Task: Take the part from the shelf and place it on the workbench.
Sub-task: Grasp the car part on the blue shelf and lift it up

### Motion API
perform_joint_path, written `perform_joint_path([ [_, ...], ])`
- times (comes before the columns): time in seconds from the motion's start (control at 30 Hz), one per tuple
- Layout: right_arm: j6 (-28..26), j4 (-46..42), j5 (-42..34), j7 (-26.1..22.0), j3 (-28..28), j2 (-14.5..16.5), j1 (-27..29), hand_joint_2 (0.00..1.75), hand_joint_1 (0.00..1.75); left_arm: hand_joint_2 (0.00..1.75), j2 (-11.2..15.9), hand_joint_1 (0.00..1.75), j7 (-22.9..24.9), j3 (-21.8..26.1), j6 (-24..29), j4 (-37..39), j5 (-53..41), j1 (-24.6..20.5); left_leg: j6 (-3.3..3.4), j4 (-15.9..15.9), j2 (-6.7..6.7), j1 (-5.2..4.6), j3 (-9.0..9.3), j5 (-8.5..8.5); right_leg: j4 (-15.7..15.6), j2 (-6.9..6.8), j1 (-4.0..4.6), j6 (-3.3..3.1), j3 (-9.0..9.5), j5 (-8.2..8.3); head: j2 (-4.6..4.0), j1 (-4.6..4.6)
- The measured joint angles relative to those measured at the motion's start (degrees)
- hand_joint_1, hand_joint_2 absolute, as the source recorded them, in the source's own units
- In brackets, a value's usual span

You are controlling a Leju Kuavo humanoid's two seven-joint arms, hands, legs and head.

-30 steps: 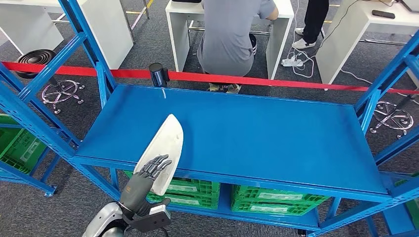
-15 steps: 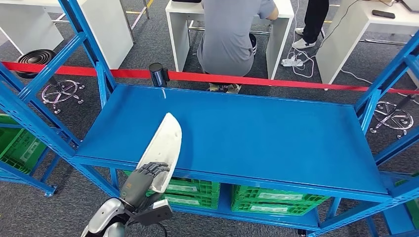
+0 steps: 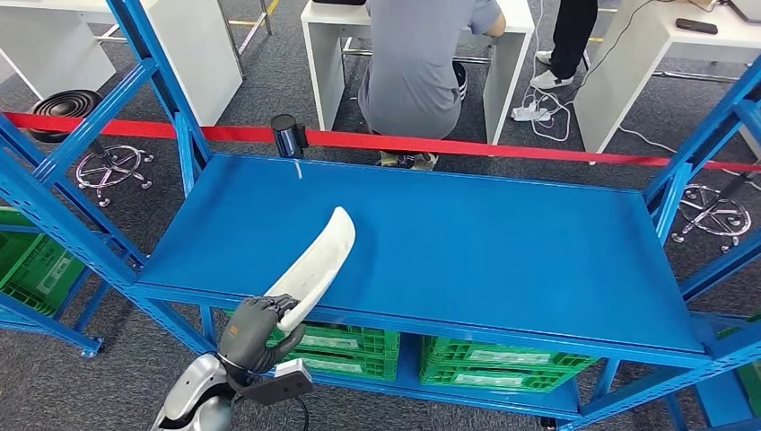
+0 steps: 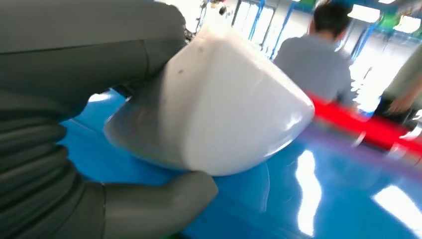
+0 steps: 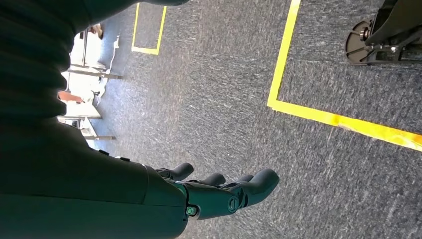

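One smooth, curved white part (image 3: 319,256) in left hand (image 3: 254,330).

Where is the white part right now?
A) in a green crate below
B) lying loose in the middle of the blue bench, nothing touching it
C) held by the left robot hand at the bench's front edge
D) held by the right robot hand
C: the left robot hand grips the near end of the white part, which slants over the front edge of the blue bench.

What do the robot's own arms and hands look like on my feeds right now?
The left arm is silver, with a black bracket and a thin black cable at the wrist. The left hand is dark grey, with a ribbed grey cover and thick thumb close up. The right hand is dark grey with segmented fingers and a small green mark.
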Motion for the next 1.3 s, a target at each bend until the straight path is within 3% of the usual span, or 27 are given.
perform_joint_path([
  [0.23, 0.0, 0.0, -0.04, 0.02, 0.01, 0.01, 0.07, 1.75, 0.0, 1.75, -0.93, 1.75, -5.71, 0.0, 2.34, -7.82, 8.09, 1.9, 0.0, 0.0, 0.0, 0.0, -0.02, -0.01, 0.0, 0.0, 0.0, 0.0, -0.02, 0.0, 0.0, 0.0],
  [0.67, 0.03, 0.0, 1.15, 0.0, 0.02, 0.21, 0.06, 1.75, 0.0, 1.75, -1.19, 1.75, -8.91, 0.0, 8.37, -20.57, 7.77, 5.0, 0.01, 0.0, 0.0, 0.0, -0.03, -0.02, 0.0, 0.0, 0.0, 0.0, -0.03, -0.01, 0.0, 0.0],
  [0.77, 0.1, -0.02, 1.65, 0.0, 0.02, 0.33, 0.05, 1.75, 0.0, 1.75, -1.29, 1.75, -9.46, -0.07, 5.24, -22.46, 11.61, 5.35, 0.01, 0.0, 0.0, 0.0, -0.03, -0.02, 0.0, 0.0, 0.0, 0.0, -0.02, -0.01, 0.0, 0.0],
  [1.13, 1.15, -0.02, 3.65, -0.94, 0.02, 0.48, 0.01, 1.75, 0.0, 1.75, -1.68, 1.75, -11.99, -0.92, -19.23, -25.59, 33.08, 5.85, 0.01, 0.0, 0.0, 0.0, -0.02, -0.02, 0.0, 0.01, 0.0, 0.0, -0.03, -0.01, 0.0, 0.0],
  [1.3, 1.57, -0.02, 4.1, -1.59, 0.02, 0.48, -0.01, 1.75, 0.0, 1.75, -2.02, 1.75, -11.99, -0.92, -21.51, -25.78, 34.68, 5.73, 0.01, 0.0, 0.0, 0.0, -0.02, -0.02, 0.0, 0.01, 0.0, 0.0, -0.03, -0.01, 0.0, 0.0],
])
